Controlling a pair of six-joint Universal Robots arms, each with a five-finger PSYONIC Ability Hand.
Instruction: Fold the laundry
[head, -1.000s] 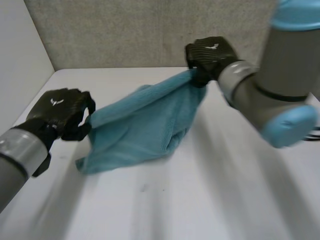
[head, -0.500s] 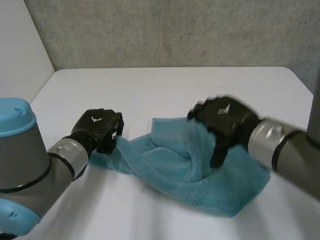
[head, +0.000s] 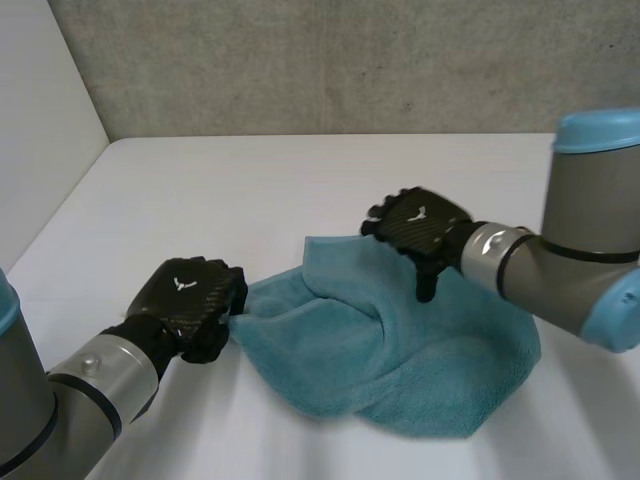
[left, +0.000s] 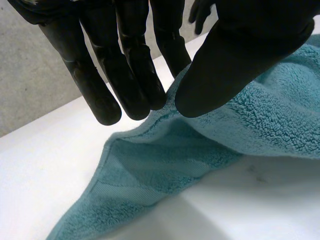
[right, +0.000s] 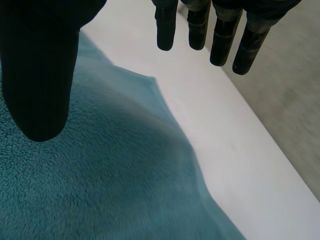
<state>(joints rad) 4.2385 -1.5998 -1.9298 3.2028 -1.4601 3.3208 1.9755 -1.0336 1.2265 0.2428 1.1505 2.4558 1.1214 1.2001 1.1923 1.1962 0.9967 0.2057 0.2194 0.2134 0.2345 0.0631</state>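
On your white tabletop (head: 250, 190) lies one rumpled teal towel (head: 400, 370), long axis side to side, left hand (head: 188, 300) pinching its left end, right hand (head: 418, 228) spread open over it.

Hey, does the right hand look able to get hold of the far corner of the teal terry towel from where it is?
Probably yes. The right hand is open over the teal terry towel at that corner, thumb above the cloth, fingers above the white table, with nothing between.

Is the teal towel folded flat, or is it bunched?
Bunched: the towel lies on the table in loose, uneven, overlapping humps.
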